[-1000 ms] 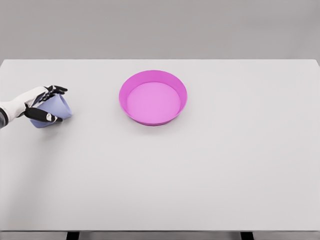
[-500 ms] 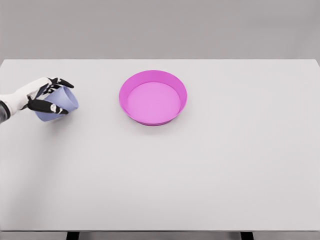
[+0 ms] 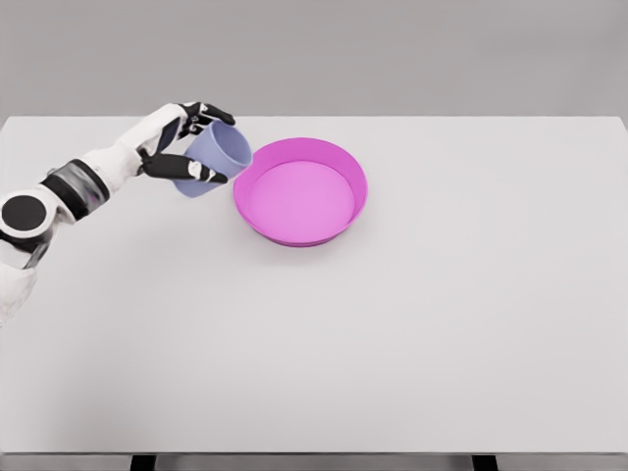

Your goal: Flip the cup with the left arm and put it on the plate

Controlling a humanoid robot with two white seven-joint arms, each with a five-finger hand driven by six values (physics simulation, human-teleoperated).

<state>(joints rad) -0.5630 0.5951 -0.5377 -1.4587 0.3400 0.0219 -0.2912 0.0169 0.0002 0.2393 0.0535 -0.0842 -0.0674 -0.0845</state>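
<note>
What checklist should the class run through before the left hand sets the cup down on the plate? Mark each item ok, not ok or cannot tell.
1. Cup held by the left hand, fingers wrapped around it: ok.
2. Cup over the plate: not ok, it is beside the plate's left rim.
3. Cup upright: not ok, it is tilted, with the opening towards the upper right.
4. Plate holds nothing: ok.
5. Plate lies flat on the table: ok.
6. Cup clear of the table: cannot tell from this one view.
</note>
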